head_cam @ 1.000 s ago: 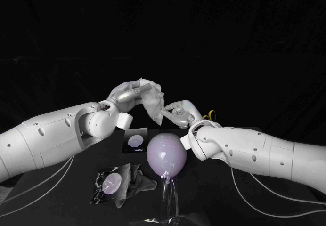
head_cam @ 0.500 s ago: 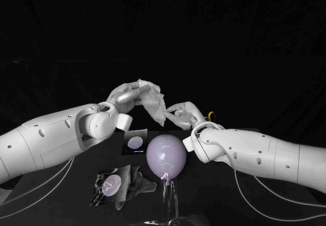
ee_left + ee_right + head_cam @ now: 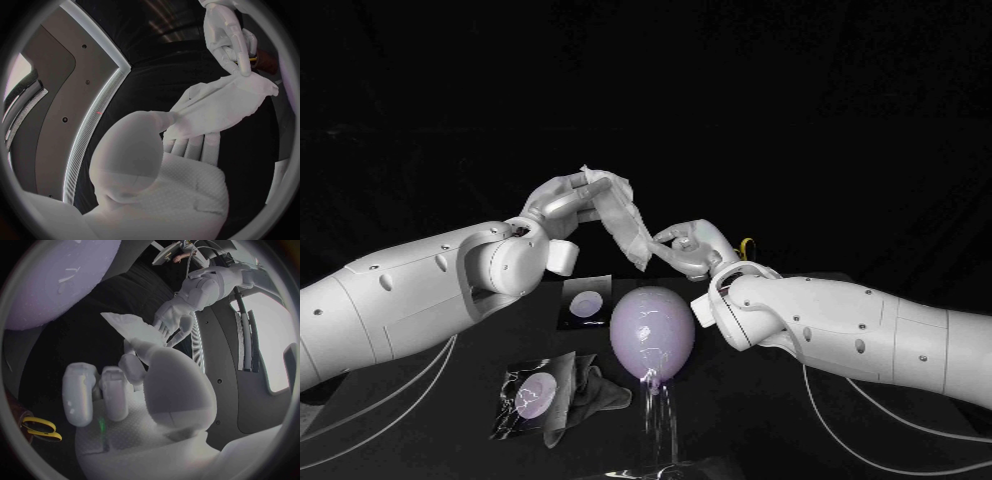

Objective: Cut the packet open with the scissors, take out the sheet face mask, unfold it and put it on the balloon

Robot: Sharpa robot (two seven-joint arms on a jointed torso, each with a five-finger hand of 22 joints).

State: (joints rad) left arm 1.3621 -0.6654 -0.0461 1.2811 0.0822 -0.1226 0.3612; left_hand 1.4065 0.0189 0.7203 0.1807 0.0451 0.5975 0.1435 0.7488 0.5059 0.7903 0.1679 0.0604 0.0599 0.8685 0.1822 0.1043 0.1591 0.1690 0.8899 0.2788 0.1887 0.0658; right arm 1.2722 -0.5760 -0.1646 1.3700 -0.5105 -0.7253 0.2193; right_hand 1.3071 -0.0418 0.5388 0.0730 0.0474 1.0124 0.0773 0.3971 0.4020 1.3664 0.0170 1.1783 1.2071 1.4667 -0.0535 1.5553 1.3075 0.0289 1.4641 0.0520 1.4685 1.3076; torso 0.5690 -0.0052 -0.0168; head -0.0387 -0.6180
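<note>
The sheet face mask (image 3: 620, 222) hangs above the bench, part-folded, its long axis sloping from upper left to lower right. Your left hand (image 3: 567, 202) pinches the upper end and your right hand (image 3: 687, 243) pinches the lower end. The balloon (image 3: 653, 330) stands nearer, just below the right hand. Judgement: bring the mask down and toward you; the right hand is the closer of the 2.

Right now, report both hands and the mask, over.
Raised: left hand and right hand, each gripping an end of the sheet mask. Mask crumpled, not unfolded. Below them the balloon, bare; packet lies beside it, clear of the path.
</note>
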